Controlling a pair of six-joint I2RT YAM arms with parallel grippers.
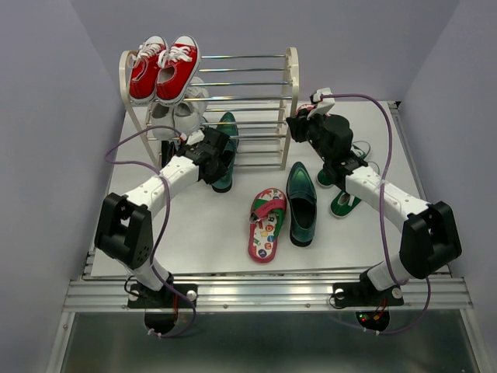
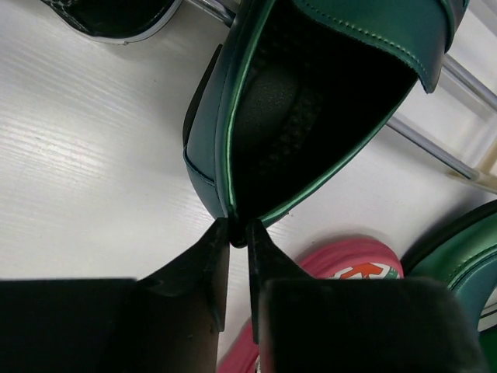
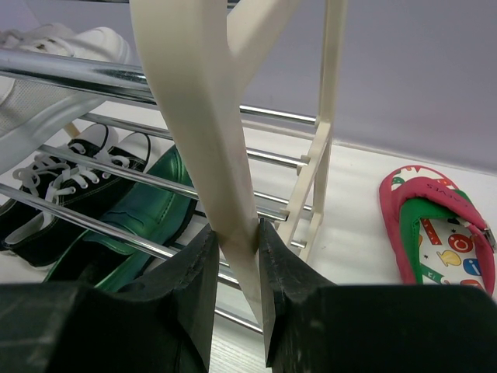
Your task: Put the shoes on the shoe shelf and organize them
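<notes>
My left gripper [image 1: 215, 153] [image 2: 239, 230] is shut on the heel rim of a dark green glossy loafer [image 1: 227, 148] [image 2: 311, 101], whose toe lies over the bottom rods of the shoe shelf [image 1: 292, 81]. My right gripper [image 1: 300, 124] [image 3: 235, 233] is shut on the shelf's cream right side frame [image 3: 194, 93]. The second loafer [image 1: 301, 203] lies on the table, with a pink flip-flop beside it. Green canvas sneakers [image 1: 345, 203] lie at the right, partly hidden by my right arm.
Red sneakers [image 1: 163, 68] sit on the top tier at the left, white sneakers [image 1: 177, 115] on the middle tier, black sneakers [image 3: 74, 183] on the bottom tier. Purple walls close in the back and both sides. The white table ends at a metal rail in front.
</notes>
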